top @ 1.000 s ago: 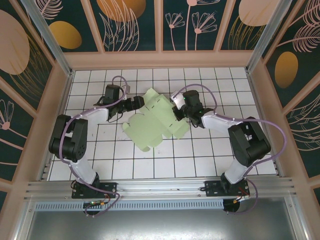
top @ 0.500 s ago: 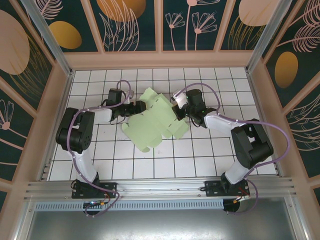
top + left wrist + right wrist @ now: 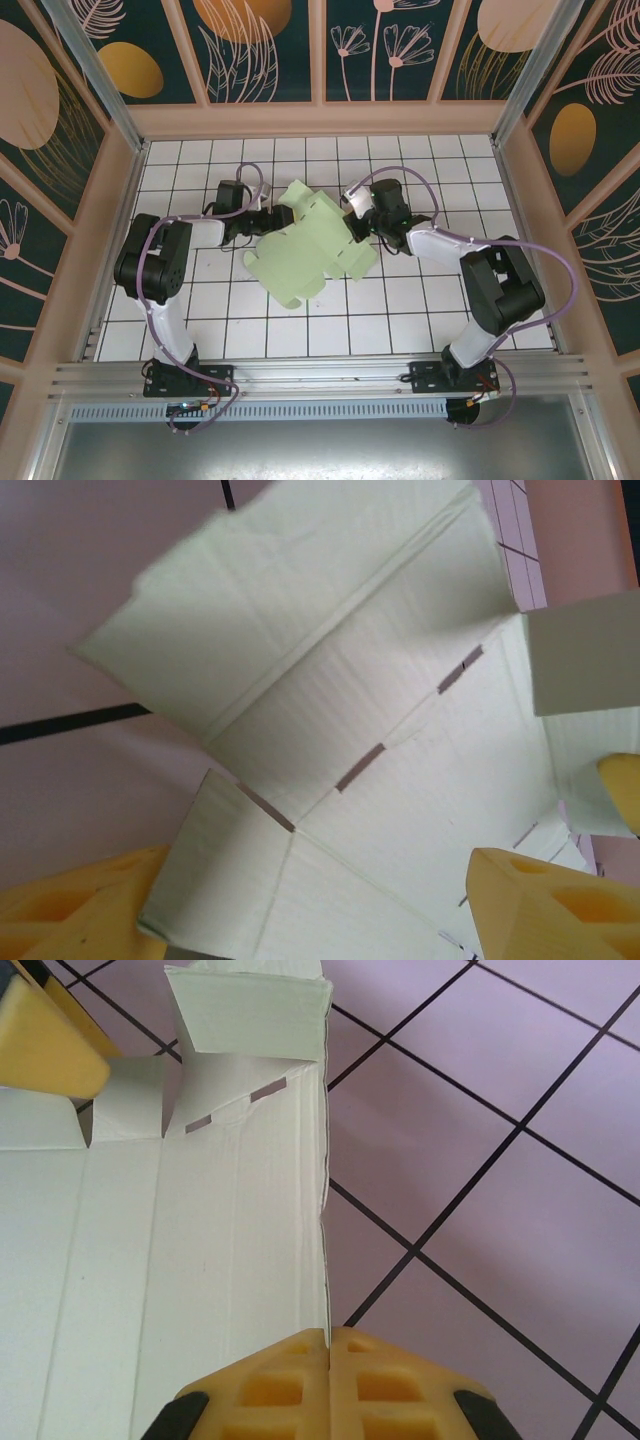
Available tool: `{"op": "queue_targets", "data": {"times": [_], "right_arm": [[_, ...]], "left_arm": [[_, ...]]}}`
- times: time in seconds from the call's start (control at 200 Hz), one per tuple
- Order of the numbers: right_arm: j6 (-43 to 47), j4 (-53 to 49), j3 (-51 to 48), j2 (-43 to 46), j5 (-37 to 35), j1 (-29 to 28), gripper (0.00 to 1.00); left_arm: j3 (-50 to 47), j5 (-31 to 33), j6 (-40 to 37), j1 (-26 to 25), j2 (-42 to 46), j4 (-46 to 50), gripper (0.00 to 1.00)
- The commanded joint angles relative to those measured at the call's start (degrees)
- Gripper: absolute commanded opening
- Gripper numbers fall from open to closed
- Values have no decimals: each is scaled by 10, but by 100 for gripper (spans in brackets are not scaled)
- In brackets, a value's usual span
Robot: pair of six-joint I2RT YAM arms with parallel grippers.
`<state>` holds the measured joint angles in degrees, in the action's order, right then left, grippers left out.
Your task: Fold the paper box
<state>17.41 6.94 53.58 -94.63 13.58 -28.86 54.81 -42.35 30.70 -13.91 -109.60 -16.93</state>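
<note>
The paper box (image 3: 300,248) is a pale mint-green creased cut-out, partly lifted off the white tiled floor in the middle of the top view. My left gripper (image 3: 271,213) reaches its upper left edge. In the left wrist view its yellow fingers (image 3: 545,905) stand wide apart, with a raised flap and panel of the paper box (image 3: 350,710) between them. My right gripper (image 3: 329,1345) is shut on the right edge of the paper box (image 3: 200,1230), the thin card pinched between its fingertips. In the top view that right gripper (image 3: 352,222) is at the card's upper right.
The tiled floor (image 3: 400,320) is walled by a pink wooden frame (image 3: 320,120) with patterned panels. Both arm bases are bolted to the metal rail (image 3: 320,378) at the near edge. A yellow finger of the left gripper (image 3: 45,1035) shows beyond the card in the right wrist view.
The left arm has pushed in closer to the card's left edge and its jaws have narrowed a little. The card has shifted slightly. The right gripper keeps its pinch.
</note>
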Motion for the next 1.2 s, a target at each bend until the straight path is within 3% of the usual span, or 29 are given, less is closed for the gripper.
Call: {"op": "queue_targets", "data": {"times": [0.0,0.425,0.706,0.956,1.196], "right_arm": [[-2,-10,23,-15,4,-10,0],[-2,-23,34,-38,-16,-15,0],[1,-30,44,-48,-39,-17,0],[5,-33,42,-44,-48,-22,0],[6,-35,41,-40,-51,-22,0]], "left_arm": [[-4,-31,1,-1,25,-19,75],[-4,-13,-46,-40,46,61,75],[-16,8,-31,-68,17,66,65],[-15,79,-8,-68,-51,95,59],[-14,70,-1,-68,-11,84,58]]}}
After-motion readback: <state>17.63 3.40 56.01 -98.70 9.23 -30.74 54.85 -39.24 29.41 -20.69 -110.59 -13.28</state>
